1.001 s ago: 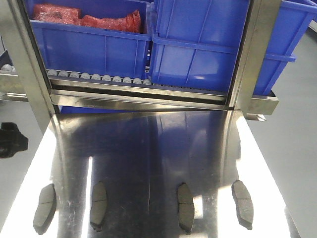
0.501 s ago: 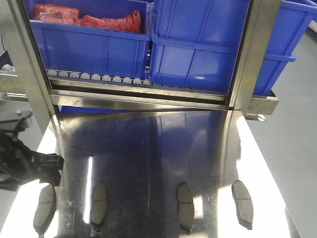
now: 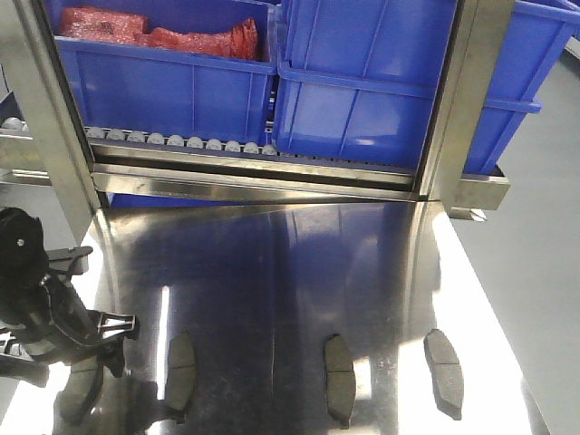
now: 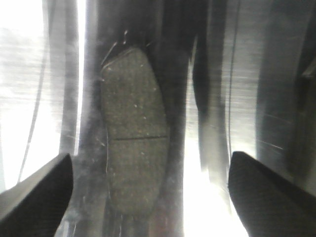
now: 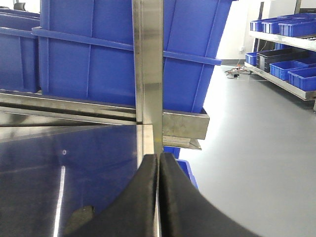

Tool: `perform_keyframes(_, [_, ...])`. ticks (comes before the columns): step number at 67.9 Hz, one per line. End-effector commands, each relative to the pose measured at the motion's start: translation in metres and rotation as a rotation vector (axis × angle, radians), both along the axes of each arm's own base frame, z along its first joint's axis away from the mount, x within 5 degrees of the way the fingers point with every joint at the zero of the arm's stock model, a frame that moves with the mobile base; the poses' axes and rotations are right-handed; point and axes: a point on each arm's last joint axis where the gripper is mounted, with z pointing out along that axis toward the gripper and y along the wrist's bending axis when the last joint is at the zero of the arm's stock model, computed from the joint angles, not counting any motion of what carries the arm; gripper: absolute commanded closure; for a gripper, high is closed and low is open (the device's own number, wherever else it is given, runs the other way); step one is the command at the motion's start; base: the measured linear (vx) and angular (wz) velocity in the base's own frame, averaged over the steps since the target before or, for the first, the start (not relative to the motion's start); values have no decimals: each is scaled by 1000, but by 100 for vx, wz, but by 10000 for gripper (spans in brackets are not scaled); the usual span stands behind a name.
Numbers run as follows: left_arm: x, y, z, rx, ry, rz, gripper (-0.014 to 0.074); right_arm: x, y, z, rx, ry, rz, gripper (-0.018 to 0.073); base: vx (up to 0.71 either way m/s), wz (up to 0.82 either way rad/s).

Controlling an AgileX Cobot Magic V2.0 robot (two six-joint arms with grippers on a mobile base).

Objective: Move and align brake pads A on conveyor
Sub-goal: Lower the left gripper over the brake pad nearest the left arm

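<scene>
Steel surface (image 3: 299, 272) carries all four brake pads A (image 3: 179, 372) in a loose row near its front edge; conveyor rollers show under the blue bins. Since a second ago the left arm (image 3: 54, 308) has swung in from the side and now hangs over the leftmost pad (image 4: 133, 138). The left jaws stand wide open astride it, gripping nothing. The right jaws are pressed together, empty. Pickup of the first pad looks imminent.

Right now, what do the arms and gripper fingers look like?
Left arm: black, bulky rounded joint housings. Left gripper fingers: matte black, finely textured wedges. Right gripper fingers: smooth black, curving outward toward the base. No markings legible.
</scene>
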Motion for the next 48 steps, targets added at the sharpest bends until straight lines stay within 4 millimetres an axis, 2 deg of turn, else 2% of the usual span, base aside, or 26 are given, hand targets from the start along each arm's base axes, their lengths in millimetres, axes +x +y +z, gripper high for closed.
perform_keyframes(1, [7,-3,11,-15,-61,15,4,0,-1,3,-8,-74,-12,566,0,0])
perform_keyframes(48, [14,-3,-3,-9,-59,36,13,0,-1,3,-8,-73,-12,566,0,0])
